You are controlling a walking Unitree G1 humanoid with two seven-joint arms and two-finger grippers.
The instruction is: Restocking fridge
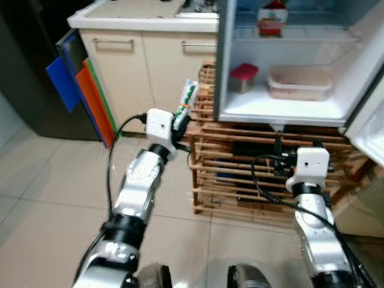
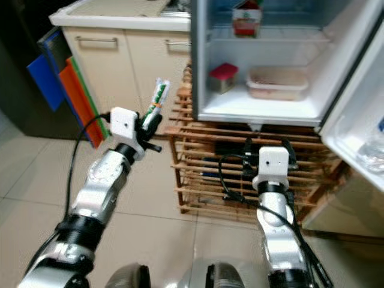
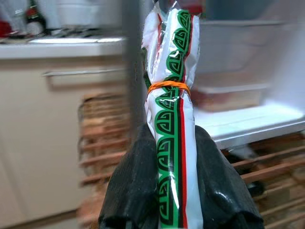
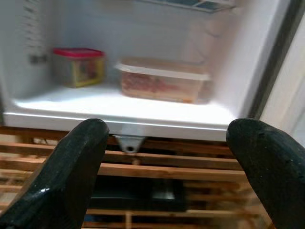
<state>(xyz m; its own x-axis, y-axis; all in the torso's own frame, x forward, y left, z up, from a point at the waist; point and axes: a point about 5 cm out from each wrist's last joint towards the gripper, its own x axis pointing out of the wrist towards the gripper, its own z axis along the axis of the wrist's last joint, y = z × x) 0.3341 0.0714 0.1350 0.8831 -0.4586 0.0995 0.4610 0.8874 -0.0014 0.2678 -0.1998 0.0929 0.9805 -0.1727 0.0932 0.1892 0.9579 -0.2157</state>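
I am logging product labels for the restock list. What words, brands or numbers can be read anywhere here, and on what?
None can be read.
Packet shut in the left gripper: green key pattern and red stripe, no readable words.
Red carton on the upper fridge shelf: print too blurred.
Red-lidded jar: label too blurred.
Clear lidded container: no label seen.
The right gripper hangs open before the fridge.

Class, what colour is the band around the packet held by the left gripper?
Orange band round the packet; clearest in the left wrist view.

We see the fridge's bottom shelf (image 1: pixel 282 108) carrying a red-lidded jar (image 1: pixel 243 78) and a clear container (image 1: pixel 299 83), apart.
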